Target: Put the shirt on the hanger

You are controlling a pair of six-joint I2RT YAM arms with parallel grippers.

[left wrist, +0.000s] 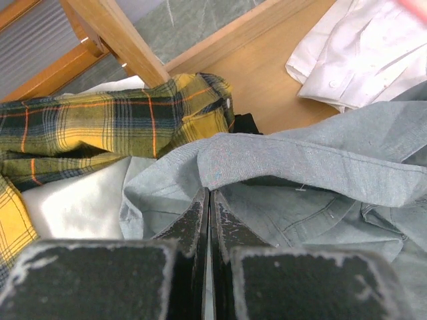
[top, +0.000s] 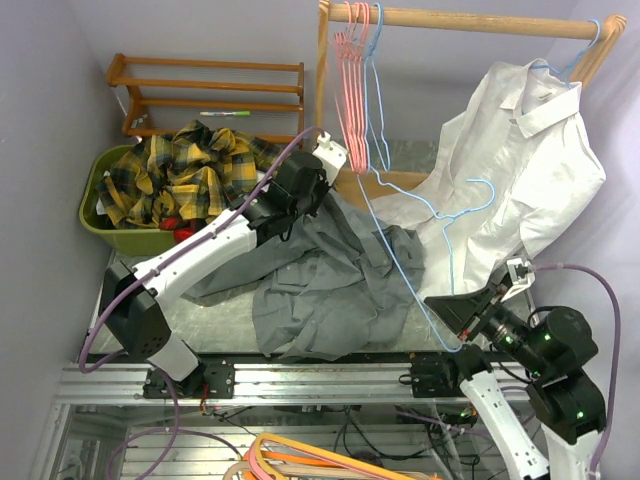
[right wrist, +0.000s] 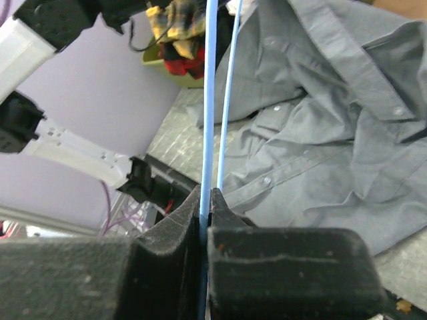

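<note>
Black pads of the right gripper (right wrist: 205,195) are pressed together on the hanger (right wrist: 211,80). The right wrist view shows one light-blue wire clamped between them and a second wire running just beside it. The top view alone shows the rest of the frame rising over the table (top: 225,310) toward a white shirt (top: 520,150) hung on the wooden rack (top: 470,20).

The left gripper (left wrist: 209,195) is closed, its fingers meeting under a raised fold of the shirt (top: 320,270); it appears to pinch that fold. The left wrist view shows a plaid shirt (left wrist: 100,127) just beyond. The top view shows this plaid shirt heaped in a green basket (top: 100,215) and the grey shirt crumpled on the table between the arms.
</note>
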